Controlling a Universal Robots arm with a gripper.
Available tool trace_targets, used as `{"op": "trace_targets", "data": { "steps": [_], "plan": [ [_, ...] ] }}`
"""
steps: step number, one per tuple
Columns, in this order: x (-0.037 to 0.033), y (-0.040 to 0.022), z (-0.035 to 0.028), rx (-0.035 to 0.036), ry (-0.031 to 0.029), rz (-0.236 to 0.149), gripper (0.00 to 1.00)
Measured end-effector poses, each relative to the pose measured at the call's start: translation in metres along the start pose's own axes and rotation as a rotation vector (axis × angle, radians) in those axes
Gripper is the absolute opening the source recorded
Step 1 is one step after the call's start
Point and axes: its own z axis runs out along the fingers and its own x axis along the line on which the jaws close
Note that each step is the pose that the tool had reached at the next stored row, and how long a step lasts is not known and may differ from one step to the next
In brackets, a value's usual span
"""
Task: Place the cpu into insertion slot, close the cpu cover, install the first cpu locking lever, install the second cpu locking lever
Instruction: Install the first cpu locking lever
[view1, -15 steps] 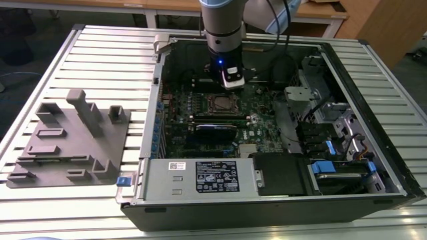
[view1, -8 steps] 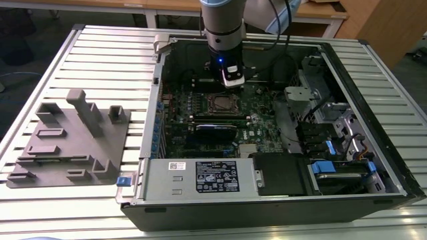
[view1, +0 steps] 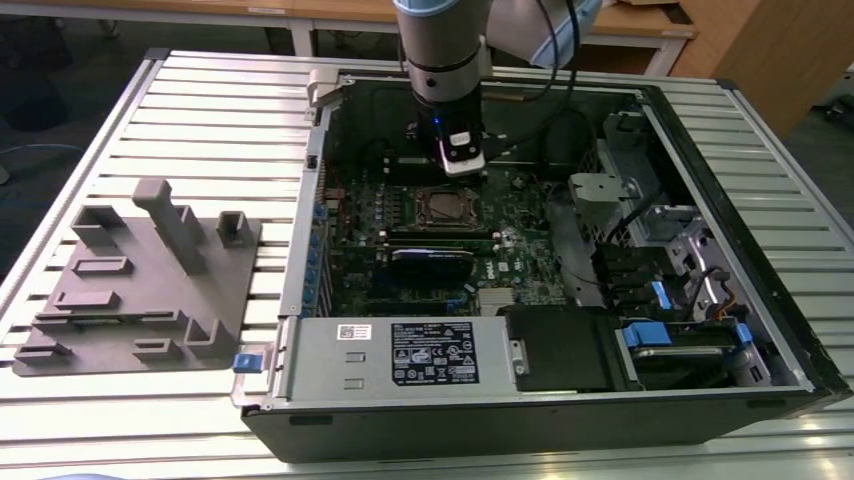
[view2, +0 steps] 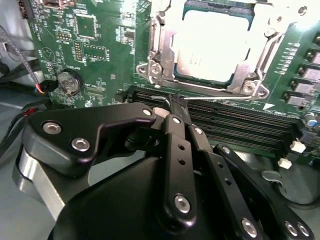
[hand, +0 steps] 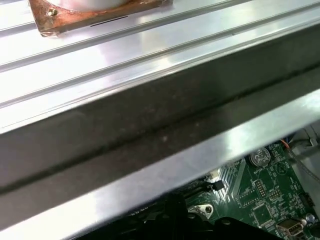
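Note:
The cpu (view2: 212, 45), a pale silver square, lies in the insertion slot (view1: 441, 208) on the green motherboard (view2: 100, 55). The cpu cover (view2: 164, 55), a silver metal frame, lies down around it. A thin wire cpu locking lever (view2: 220, 98) runs along the socket's edge beside the memory slots. My gripper (view2: 176, 102) is shut, its black fingertips (view2: 181, 116) touching that lever's hooked end; whether they pinch it I cannot tell. In the exterior view the gripper (view1: 461, 165) hangs inside the open computer case, just beyond the socket.
Black memory slots (view2: 235, 125) lie between gripper and socket. The case wall (hand: 150, 125) rises over the slatted table (hand: 125, 45). A grey fixture tray (view1: 134, 280) sits at the exterior view's left. The power supply (view1: 400, 355) and drive bays (view1: 654, 335) line the near side.

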Motion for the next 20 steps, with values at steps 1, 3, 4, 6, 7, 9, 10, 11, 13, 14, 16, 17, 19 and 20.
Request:
{"op": "trace_targets", "data": {
  "steps": [1,3,4,6,7,9,10,11,13,14,16,17,19,20],
  "plan": [
    [0.0010,-0.0004,-0.0001,-0.0008,-0.0005,0.001,0.11],
    [0.0019,-0.0008,0.0002,-0.0029,-0.0013,0.002,0.11],
    [0.0022,-0.0009,0.0003,-0.0037,-0.0020,0.002,0.11],
    [0.0030,-0.0014,0.0002,-0.0047,-0.0035,0.002,0.11],
    [0.0037,-0.0016,0.0001,-0.0049,-0.0042,0.002,0.11],
    [0.0053,-0.0024,0.0000,-0.0054,-0.0053,0.002,0.11],
    [0.0061,-0.0027,0.0000,-0.0056,-0.0057,0.001,0.11],
    [0.0071,-0.0031,0.0000,-0.0059,-0.0062,0.001,0.11],
    [0.0075,-0.0034,0.0002,-0.0060,-0.0064,0.001,0.11],
    [0.0075,-0.0034,0.0002,-0.0059,-0.0063,0.001,0.11],
    [0.0075,-0.0034,0.0002,-0.0060,-0.0065,0.001,0.11],
    [0.0075,-0.0034,0.0002,-0.0060,-0.0065,0.001,0.11],
    [0.0075,-0.0037,0.0002,-0.0061,-0.0066,0.001,0.11],
    [0.0074,-0.0038,0.0002,-0.0060,-0.0066,0.001,0.11]
  ]
}}
